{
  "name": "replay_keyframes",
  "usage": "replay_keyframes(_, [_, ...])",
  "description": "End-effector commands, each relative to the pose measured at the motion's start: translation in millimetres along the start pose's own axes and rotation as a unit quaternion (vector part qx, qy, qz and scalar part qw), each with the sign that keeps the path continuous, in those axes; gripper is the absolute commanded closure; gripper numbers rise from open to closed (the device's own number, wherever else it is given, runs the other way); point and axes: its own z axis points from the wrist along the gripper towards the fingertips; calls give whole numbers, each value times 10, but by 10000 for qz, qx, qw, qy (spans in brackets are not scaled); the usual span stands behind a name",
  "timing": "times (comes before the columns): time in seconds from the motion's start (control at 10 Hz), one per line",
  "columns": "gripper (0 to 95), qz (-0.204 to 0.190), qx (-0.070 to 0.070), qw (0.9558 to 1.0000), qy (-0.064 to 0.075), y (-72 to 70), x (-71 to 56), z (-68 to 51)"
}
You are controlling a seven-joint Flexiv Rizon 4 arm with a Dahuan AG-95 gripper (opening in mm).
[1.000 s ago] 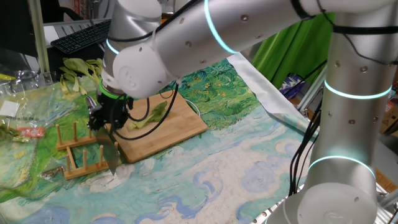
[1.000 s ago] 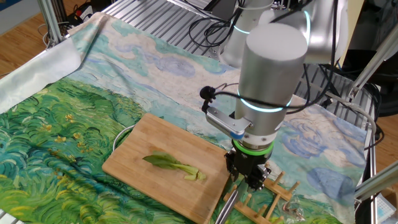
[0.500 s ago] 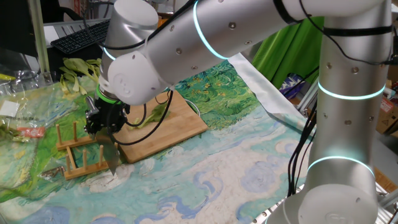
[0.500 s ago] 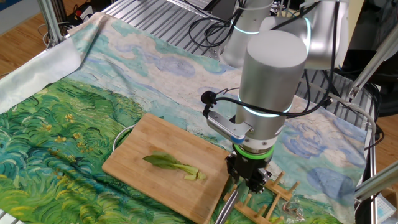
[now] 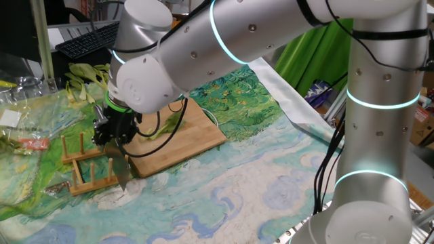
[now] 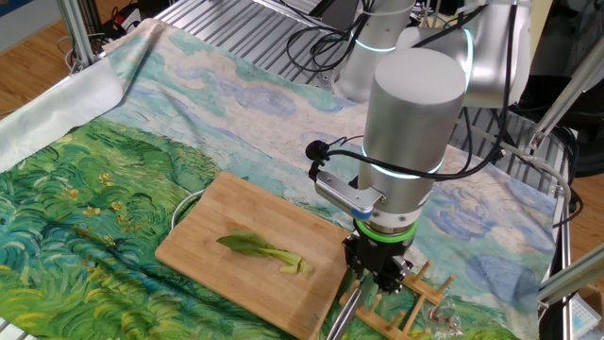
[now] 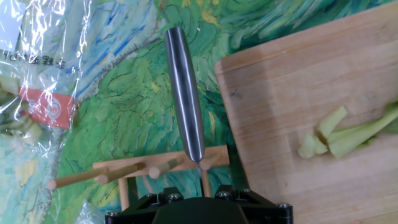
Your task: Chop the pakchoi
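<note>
The pincer (image 6: 377, 274) hangs over the wooden rack (image 7: 155, 171) at lower right; whether it grips the knife handle (image 7: 185, 93) cannot be told; the pakchoi (image 6: 264, 253) lies on the board (image 6: 222, 212)

Pakchoi (image 6: 264, 253), small green stalk, lying flat on wooden board, stem end partly cut

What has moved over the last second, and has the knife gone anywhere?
The gripper drifted slightly away from the bamboo cutting board, toward the wooden peg rack, then stopped. The steel-handled knife, board and partly cut green pakchoi stalk stayed put.
</note>
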Motion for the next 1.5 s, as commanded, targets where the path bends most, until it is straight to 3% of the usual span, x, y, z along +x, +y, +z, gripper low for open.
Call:
replay_keyframes(0.1, [760,3,-4,10000,26,4,-1,-9])
replay_keyframes(0.2, [570,30,-1,10000,26,4,-1,-9])
replay_keyframes(0.5, [570,175,14,9998,85,4,-1,-9])
replay_keyframes(1.0, [570,53,83,9996,258,4,-1,-9])
replay_keyframes(1.4, [570,76,60,9996,249,4,-1,-9])
replay_keyframes(1.5, [760,80,45,9996,252,6,7,43])
